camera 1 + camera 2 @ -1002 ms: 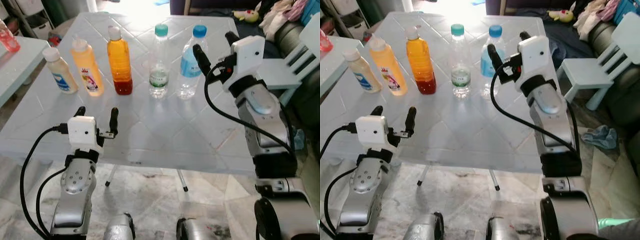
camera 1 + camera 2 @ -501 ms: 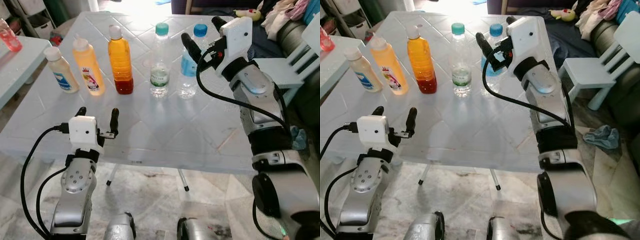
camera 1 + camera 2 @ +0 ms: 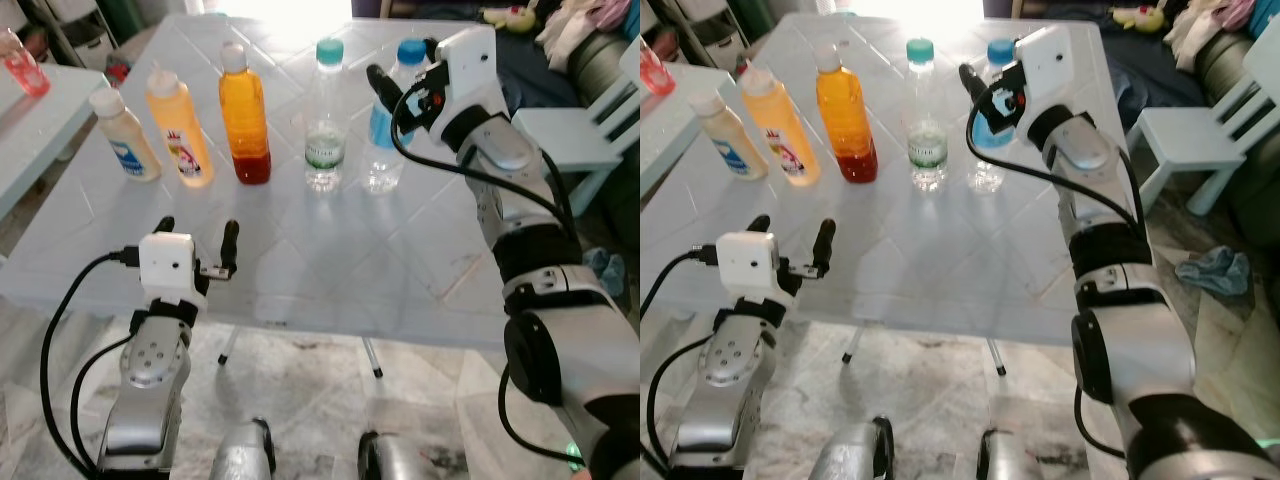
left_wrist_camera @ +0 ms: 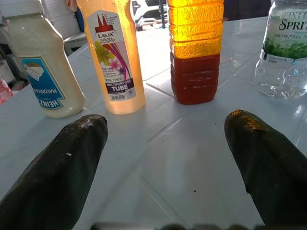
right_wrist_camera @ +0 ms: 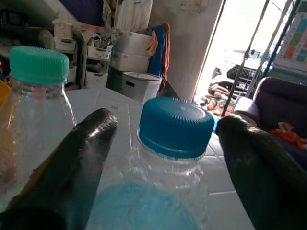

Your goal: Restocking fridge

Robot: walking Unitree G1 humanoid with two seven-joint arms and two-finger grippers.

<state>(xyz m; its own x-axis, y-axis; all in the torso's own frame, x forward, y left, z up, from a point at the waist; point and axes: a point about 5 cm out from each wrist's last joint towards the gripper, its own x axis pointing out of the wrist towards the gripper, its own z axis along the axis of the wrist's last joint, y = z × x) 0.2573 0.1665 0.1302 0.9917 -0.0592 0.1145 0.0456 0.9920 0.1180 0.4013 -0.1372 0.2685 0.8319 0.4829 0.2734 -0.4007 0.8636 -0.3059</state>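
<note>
Blue-capped bottle (image 3: pixel 385 130) between open right tool (image 5: pixel 163 158) fingers.

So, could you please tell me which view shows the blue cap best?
The right wrist view: the blue cap sits large and sharp between the open right claw fingers. Both eye views show it small, partly behind that claw.

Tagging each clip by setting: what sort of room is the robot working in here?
Probably a lived-in home room, not a shop. A pale tiled table holds bottles; a small chair and piled clothes stand beside it, and storage boxes line the wall by an open doorway.
</note>
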